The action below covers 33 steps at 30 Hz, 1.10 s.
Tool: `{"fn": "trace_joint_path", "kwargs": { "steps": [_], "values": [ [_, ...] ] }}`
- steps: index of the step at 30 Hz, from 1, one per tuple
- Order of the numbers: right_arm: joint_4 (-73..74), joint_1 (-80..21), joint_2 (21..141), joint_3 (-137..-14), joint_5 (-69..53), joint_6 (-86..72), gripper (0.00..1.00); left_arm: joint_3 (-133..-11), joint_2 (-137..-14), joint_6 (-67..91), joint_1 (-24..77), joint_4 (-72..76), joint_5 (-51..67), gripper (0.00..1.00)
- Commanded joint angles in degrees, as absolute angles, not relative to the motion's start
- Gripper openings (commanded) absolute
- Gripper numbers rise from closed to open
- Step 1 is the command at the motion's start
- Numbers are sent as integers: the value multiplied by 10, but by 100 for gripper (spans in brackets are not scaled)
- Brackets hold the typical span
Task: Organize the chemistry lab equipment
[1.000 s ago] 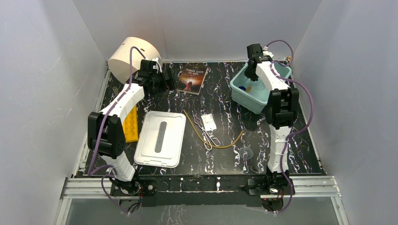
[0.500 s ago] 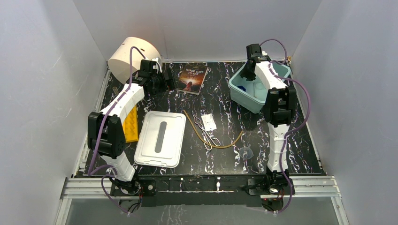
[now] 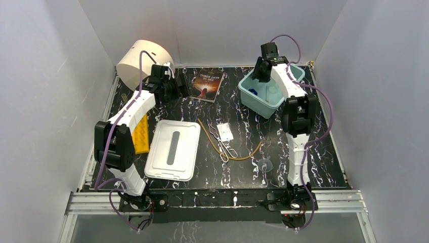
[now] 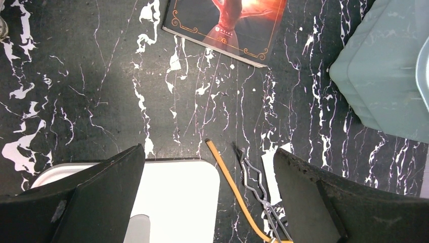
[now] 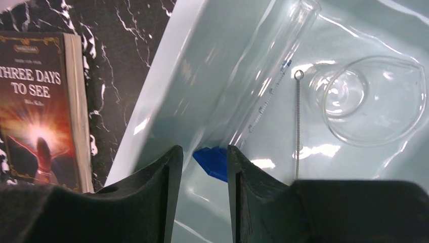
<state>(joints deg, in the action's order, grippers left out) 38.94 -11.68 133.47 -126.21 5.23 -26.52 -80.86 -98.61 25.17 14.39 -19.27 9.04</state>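
One blue-ended tube (image 5: 265,83), slanted in bin (image 5: 172,91), blue end toward right gripper (image 5: 202,164)

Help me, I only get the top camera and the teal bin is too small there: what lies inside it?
Observer: The right wrist view shows a clear tube with a blue end, lying along the bin wall.
Operator: Anything beside it?
Observer: A thin wire brush, on the bin floor next to the tube.
Operator: Any glassware?
Observer: A clear glass beaker beyond the brush.
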Motion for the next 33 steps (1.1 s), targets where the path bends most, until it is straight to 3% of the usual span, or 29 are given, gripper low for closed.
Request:
{"fn": "trace_joint_path", "kwargs": {
  "steps": [1, 9, 20, 26, 30, 33],
  "values": [
    [439, -135, 1275, -1278, 99, -233, 47, -798, -950, 273, 142, -187, 103, 98],
    [401, -184, 1106, -1112, 172, -178, 59, -790, -950, 291, 141, -188, 104, 98],
    [393, -339, 996, -948, 49, -75, 69, -769, -939, 323, 134, -189, 114, 98],
    [340, -430, 1012, -853, 7, -93, 70, -751, -934, 347, 124, -193, 108, 96],
    [290, -435, 1060, -867, -29, -108, 69, -763, -937, 368, 117, -247, 21, 84],
    [274, -441, 1111, -898, -5, -120, 69, -761, -934, 369, 112, -258, 8, 82]
  ]
}}
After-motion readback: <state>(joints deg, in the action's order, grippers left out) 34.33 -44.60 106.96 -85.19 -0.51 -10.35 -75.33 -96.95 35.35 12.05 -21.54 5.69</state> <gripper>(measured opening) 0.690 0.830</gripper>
